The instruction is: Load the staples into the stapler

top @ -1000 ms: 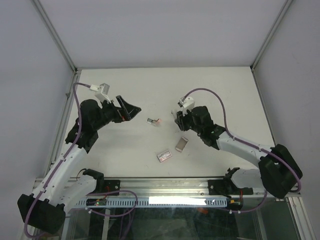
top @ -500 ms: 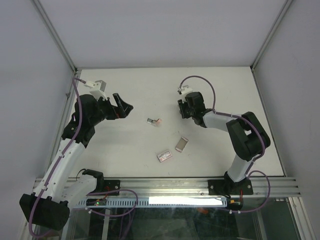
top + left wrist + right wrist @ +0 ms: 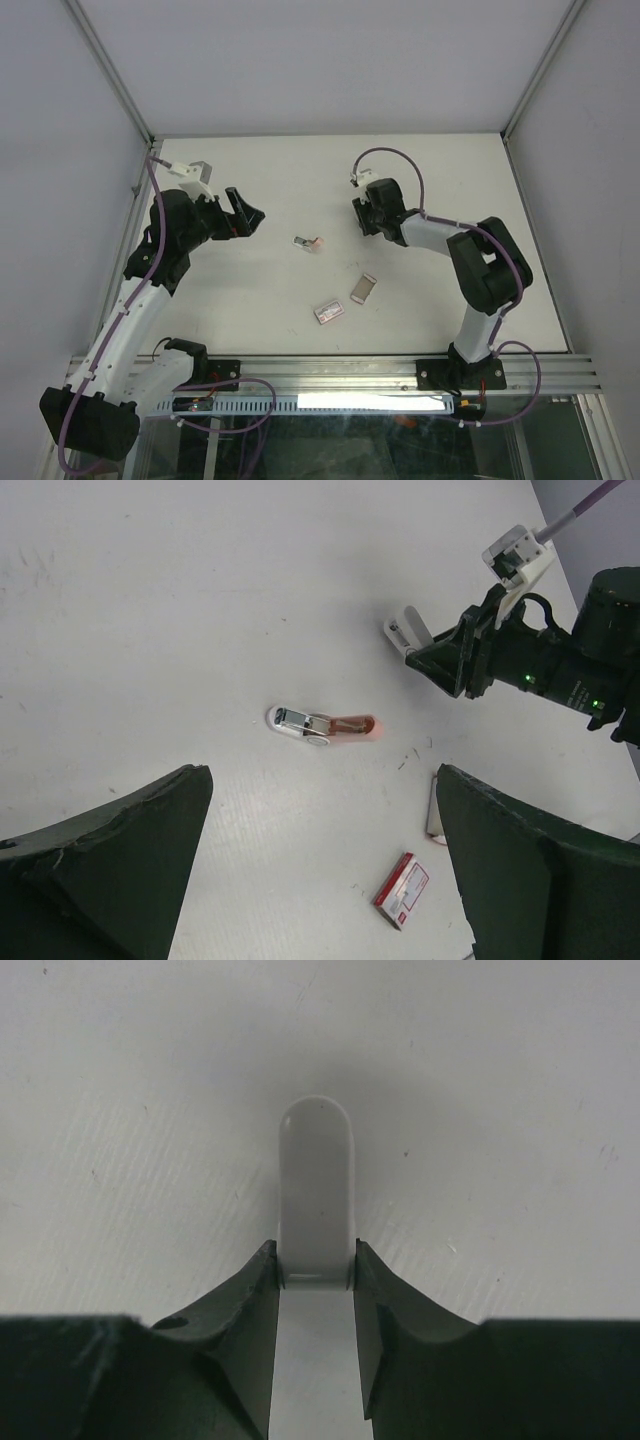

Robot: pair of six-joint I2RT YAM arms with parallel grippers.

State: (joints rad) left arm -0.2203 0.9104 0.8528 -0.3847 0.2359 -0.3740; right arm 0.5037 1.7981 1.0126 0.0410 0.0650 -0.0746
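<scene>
The stapler (image 3: 309, 243), small, pink and white with a metal part showing, lies on the table between the arms; it also shows in the left wrist view (image 3: 322, 723). My right gripper (image 3: 361, 222) is to its right, shut on a white flat piece with a rounded end (image 3: 316, 1195), held just above the table; this piece also shows in the left wrist view (image 3: 403, 635). My left gripper (image 3: 250, 216) is open and empty, raised well to the left of the stapler. I cannot make out the staples in any view.
A flat red-and-white box (image 3: 327, 312) and a grey-brown sleeve (image 3: 363, 288) lie nearer the front edge; both also show in the left wrist view, the box (image 3: 401, 891) and the sleeve (image 3: 432, 810). White walls and metal rails bound the table.
My right arm has folded its elbow up and its gripper has moved a little farther back, still shut. My left gripper has drawn back to the left. The stapler and the boxes have not moved.
</scene>
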